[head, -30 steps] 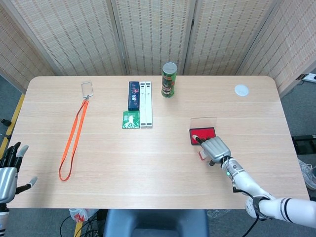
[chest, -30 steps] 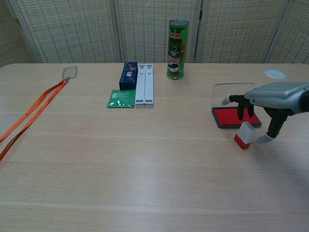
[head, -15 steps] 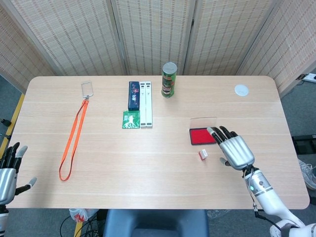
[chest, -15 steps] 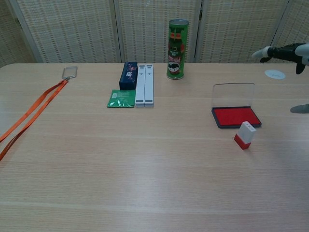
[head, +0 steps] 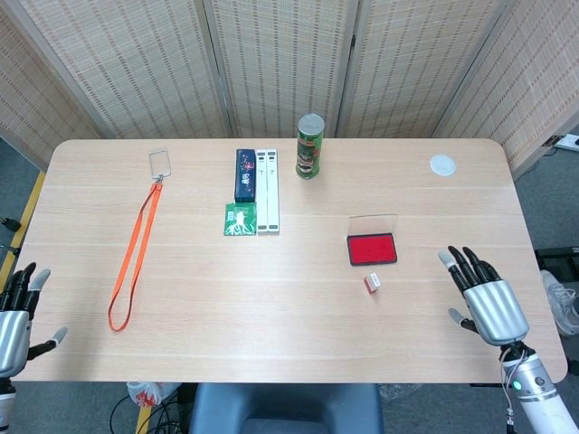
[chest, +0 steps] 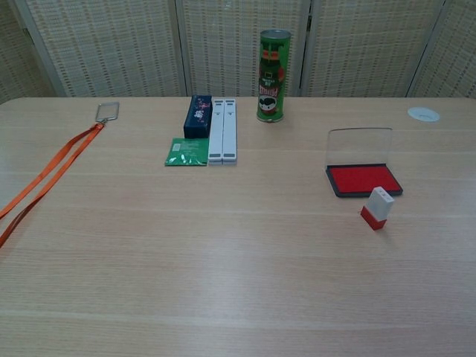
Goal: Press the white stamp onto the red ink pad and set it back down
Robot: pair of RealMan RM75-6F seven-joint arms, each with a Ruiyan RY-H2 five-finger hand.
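The stamp stands just before the ink pad.

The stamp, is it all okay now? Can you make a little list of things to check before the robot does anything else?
1. White stamp stands on the table, apart from the pad: ok.
2. Red ink pad has its clear lid open: ok.
3. Right robot hand holds nothing, fingers spread, off to the side of the stamp: ok.
4. Left robot hand is empty at the table's edge: ok.
5. Ink on the stamp's face: cannot tell.
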